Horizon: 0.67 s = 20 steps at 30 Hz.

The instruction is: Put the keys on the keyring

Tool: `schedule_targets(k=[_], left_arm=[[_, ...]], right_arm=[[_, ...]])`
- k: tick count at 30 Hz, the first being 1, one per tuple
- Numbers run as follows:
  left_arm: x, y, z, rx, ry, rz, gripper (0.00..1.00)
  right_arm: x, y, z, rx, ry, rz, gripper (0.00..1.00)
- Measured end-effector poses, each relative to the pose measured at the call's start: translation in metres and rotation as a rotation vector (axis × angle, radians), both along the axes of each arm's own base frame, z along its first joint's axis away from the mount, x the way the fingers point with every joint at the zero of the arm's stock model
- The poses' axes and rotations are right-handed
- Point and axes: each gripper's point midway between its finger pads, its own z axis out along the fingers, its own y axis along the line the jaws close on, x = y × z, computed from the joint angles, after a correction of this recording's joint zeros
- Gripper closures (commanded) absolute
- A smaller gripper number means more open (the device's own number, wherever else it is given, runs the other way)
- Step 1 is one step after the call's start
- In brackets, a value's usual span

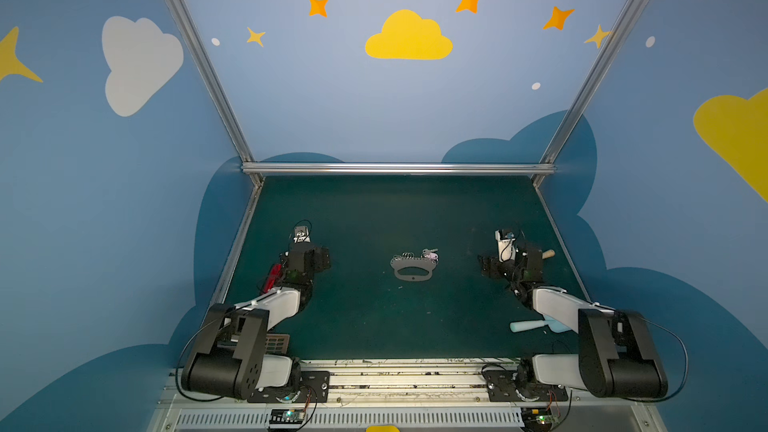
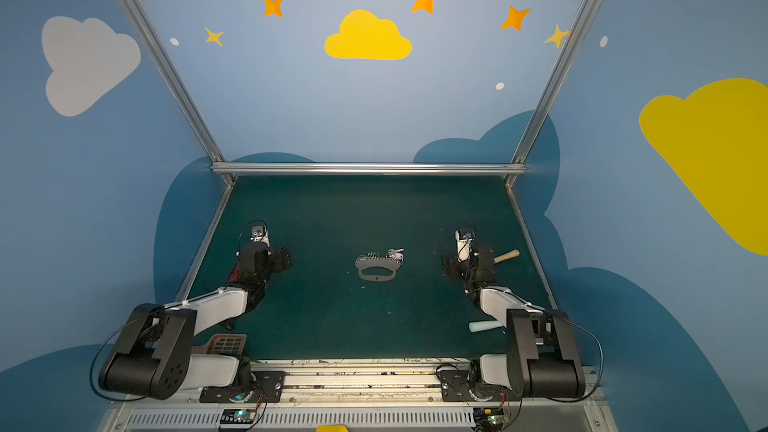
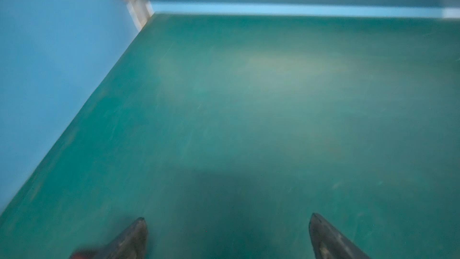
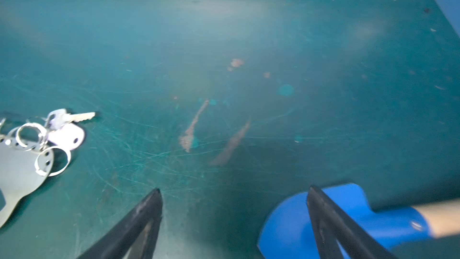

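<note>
Green mat (image 4: 249,33), keys (image 4: 66,135) touching keyring (image 4: 17,170), clearest from right wrist

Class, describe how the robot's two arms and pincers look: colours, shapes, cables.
The left arm and right arm match: black joint housings with rounded white shells between. A thin black cable loops beside each shoulder. The left pincer and right pincer each have two dark, tapering, pointed fingers.

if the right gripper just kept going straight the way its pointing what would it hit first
Probably the green mat or the blue scoop. In the wrist view the scoop lies at the right gripper's right finger; the keys and keyring sit off to the side, out of line. Depth is unclear.
</note>
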Motion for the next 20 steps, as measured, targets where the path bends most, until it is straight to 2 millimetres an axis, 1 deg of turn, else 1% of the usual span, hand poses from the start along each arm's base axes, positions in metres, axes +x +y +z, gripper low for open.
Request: schedule_targets(k=[2, 3, 5, 7, 10, 12, 20], left_arm=[[0.006, 0.004, -0.002, -0.023, -0.025, -0.006, 0.0], [0.007, 0.009, -0.006, -0.033, -0.025, -0.003, 0.0], [0.01, 0.019, -0.016, -0.061, -0.019, 0.006, 0.0], [0.009, 0.024, -0.024, -0.082, 0.004, 0.007, 0.0], [0.011, 0.024, -0.021, -0.101, -0.009, -0.002, 0.0], [0.012, 0.022, -0.02, -0.108, -0.014, -0.013, 0.0], [0.013, 0.019, -0.019, -0.113, -0.018, -0.024, 0.0]], right_arm=[[0.0, 0.002, -0.005, 0.009, 0.003, 0.008, 0.1], [0.001, 0.003, -0.003, 0.016, -0.002, 0.009, 0.1], [0.006, 0.003, 0.004, 0.025, -0.029, 0.009, 0.1], [0.012, 0.003, 0.011, 0.035, -0.047, 0.006, 0.1], [0.021, 0.002, 0.02, 0.049, -0.067, -0.002, 0.1], [0.024, 0.001, 0.023, 0.054, -0.072, -0.005, 0.1], [0.024, 0.001, 0.02, 0.06, -0.061, -0.004, 0.1]])
